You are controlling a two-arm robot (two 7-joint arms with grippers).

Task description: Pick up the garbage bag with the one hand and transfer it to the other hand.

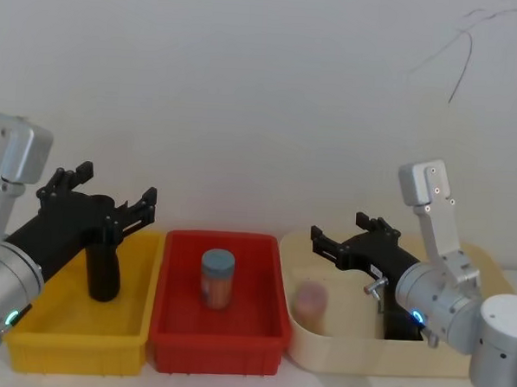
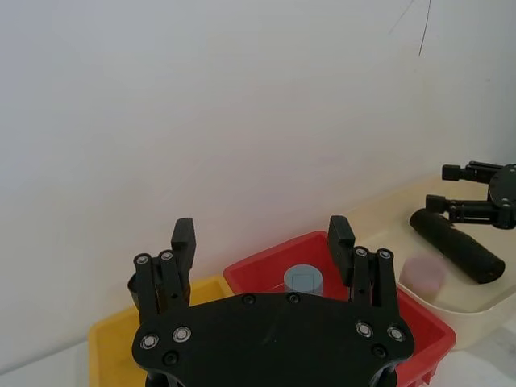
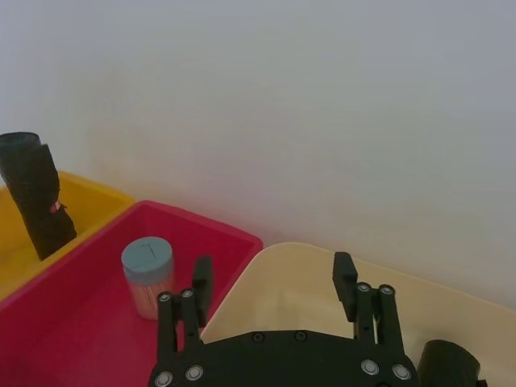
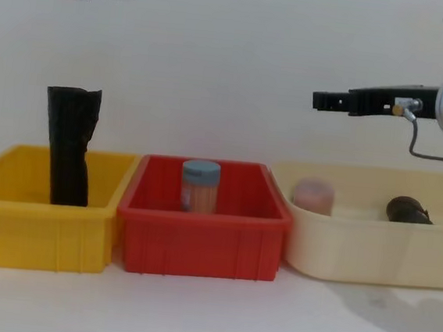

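While both grippers hover open, garbage bag (image 4: 408, 210) lies in cream tray (image 4: 355, 249) (near its middle).

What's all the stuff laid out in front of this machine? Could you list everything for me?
yellow bin: one, yellow, robot's left end of the row.
tall black roll: one, black, standing upright in the yellow bin.
red bin: one, red, middle.
jar: one, grey-blue lid, orange contents, upright in the red bin.
cream tray: one, cream, right end.
pink object: one, pale pink, in the cream tray.
garbage bag: one, black, lying in the cream tray.
left gripper: black, open, above the yellow bin.
right gripper: black, open, above the cream tray.
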